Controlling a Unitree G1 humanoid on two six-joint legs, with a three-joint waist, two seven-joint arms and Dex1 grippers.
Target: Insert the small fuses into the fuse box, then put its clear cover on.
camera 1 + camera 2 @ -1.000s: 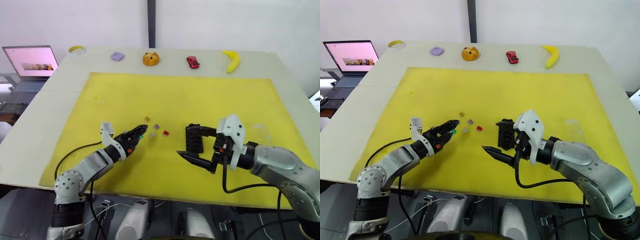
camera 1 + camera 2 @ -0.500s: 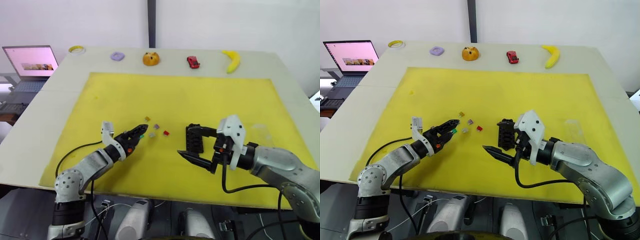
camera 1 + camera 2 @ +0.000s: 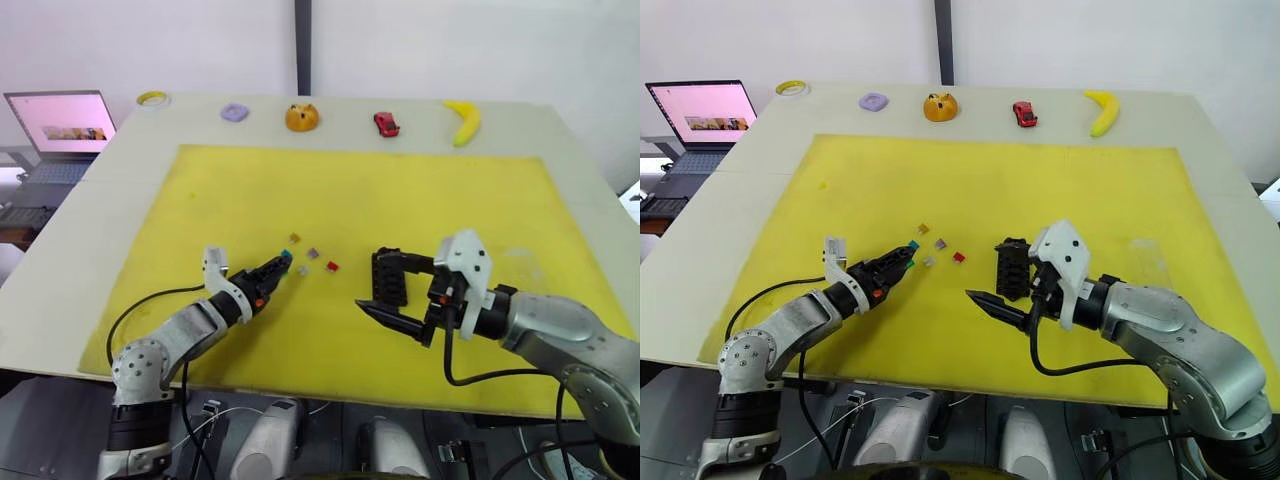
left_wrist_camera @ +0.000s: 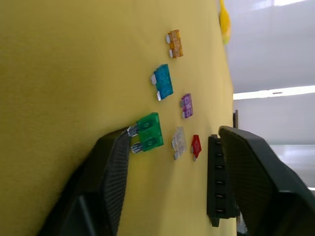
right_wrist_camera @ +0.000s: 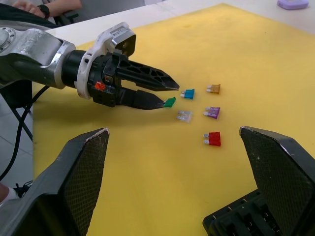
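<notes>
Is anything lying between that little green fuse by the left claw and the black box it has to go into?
Yes, loosely. The green fuse sits at the left gripper. Between it and the fuse box lie a clear fuse and a red fuse flat on the yellow mat. Lifted over them, nothing visible blocks it.

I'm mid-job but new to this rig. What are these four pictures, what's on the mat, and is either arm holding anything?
Two pictures come from the robot's head, looking down over both arms; two come from cameras on its wrists. On the yellow mat lie six small fuses: green, blue, orange, purple, clear and red, beside the black fuse box. The left end effector is open, one finger touching the green fuse. The right end effector is open above the fuse box. Neither holds anything.
</notes>
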